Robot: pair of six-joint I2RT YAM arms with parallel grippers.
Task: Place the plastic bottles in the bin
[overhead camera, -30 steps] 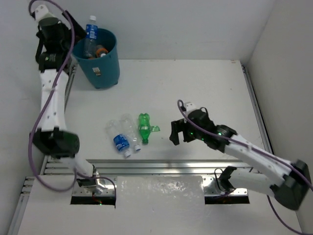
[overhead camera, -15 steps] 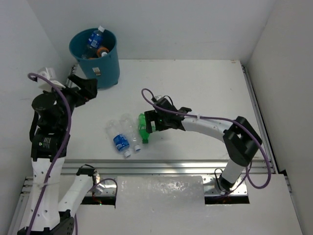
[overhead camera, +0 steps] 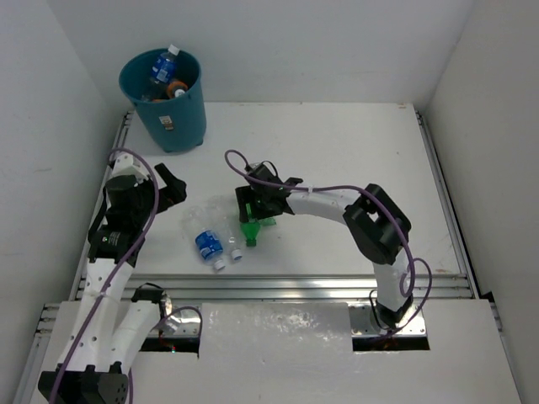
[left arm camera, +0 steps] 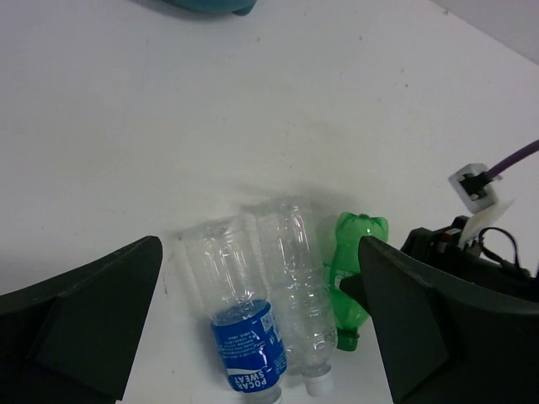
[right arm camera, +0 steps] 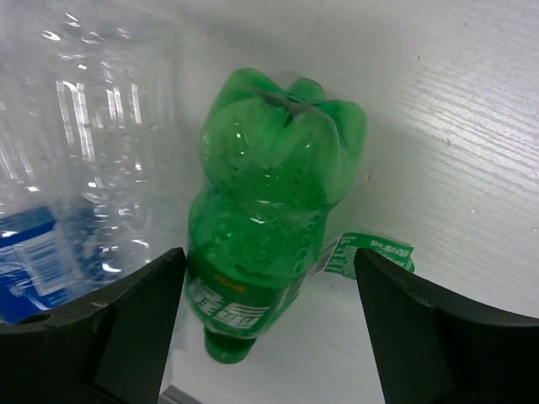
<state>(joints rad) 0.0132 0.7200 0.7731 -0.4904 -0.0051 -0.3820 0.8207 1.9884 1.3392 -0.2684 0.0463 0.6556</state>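
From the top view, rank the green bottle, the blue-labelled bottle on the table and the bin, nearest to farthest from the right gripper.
1. Green bottle, directly beneath the right gripper.
2. Blue-labelled bottle, to its left and nearer the robot.
3. Bin, at the far-left corner.

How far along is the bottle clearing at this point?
Done: at least two bottles, a blue-labelled one and an orange one, sit in the bin. In hand: the right gripper straddles the green bottle, jaws open, no grip yet. To do: that one, the plain clear bottle and the clear bottle with a blue label lie on the table, the left gripper open nearby.
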